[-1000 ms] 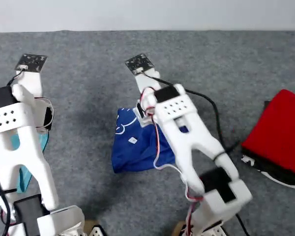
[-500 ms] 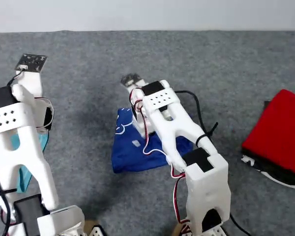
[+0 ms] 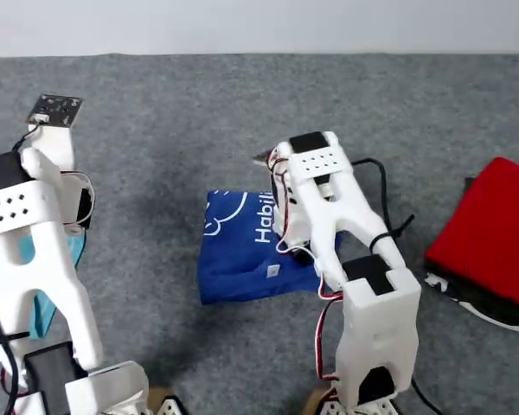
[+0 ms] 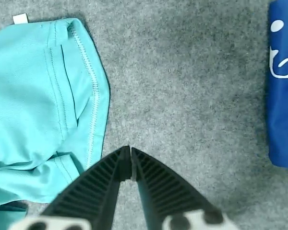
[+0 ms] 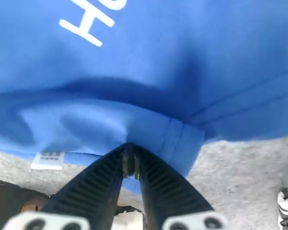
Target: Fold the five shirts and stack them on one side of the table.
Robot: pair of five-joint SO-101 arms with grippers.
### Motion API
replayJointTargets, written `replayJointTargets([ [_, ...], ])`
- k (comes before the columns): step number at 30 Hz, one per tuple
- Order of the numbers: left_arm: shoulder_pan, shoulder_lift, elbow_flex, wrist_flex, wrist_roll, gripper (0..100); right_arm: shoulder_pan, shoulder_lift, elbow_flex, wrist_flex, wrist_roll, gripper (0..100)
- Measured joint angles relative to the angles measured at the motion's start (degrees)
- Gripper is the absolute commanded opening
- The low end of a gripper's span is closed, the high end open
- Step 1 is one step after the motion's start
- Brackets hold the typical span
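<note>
- Blue shirt (image 3: 242, 251) — lies mid-table on the grey table covering (image 3: 156, 112), bundled into a rough rectangle with white print uppermost. Its near edge is uneven, so the fold is judged unfinished.
- Right gripper (image 5: 129, 155) — jaws brought together on a stitched hem of the blue shirt. The cloth puckers toward the tips, which suggests a thin pinch of one or two layers. A white label (image 5: 49, 160) sits just beside the pinch.
- Left gripper (image 4: 130, 165) — jaws closed with nothing between them, hanging over bare covering. The teal shirt (image 4: 33, 96) lies just to one side, crumpled and unfolded.
- Red shirt (image 3: 493, 233) — at the table's right edge, resting on dark and white cloth. This is probably the stack side.
- Handling, as a judgement — the shirts are light, soft jersey with no stiffness. A held corner will carry only the cloth near it, and the rest will drape, drag on the rough covering and may open earlier folds.
- Where to take hold — hems, seams and collar bands are the firmest places, since doubled, stitched cloth slips less between the jaws. A pinch on a single loose layer risks peeling that layer off the bundle.
- Advice on lifting — a bundle held at one point will sag and unroll. Two holds along one edge, or a slide across the covering, should keep its shape better.
</note>
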Motion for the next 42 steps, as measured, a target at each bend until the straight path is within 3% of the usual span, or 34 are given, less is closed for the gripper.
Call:
replayJointTargets([
  [11, 0.0, 0.0, 0.0, 0.0, 0.0, 0, 2.6, -7.7, -5.7, -4.3, -0.1, 1.6],
  [15, 0.0, 0.0, 0.0, 0.0, 0.0, 0, 3.7, -7.7, -5.7, -9.1, -3.5, 1.6],
  [25, 0.0, 0.0, 0.1, 0.0, 0.0, 0, 6.4, 4.7, -8.9, -19.7, -4.7, 1.6],
  [36, 0.0, 0.0, 0.1, 0.0, 0.0, 0, 6.9, 4.9, -24.4, -1.7, -8.2, 13.1],
  [42, 0.0, 0.0, 0.1, -0.4, 0.0, 0, 6.6, 6.7, -24.4, 0.0, -11.3, 13.0],
])
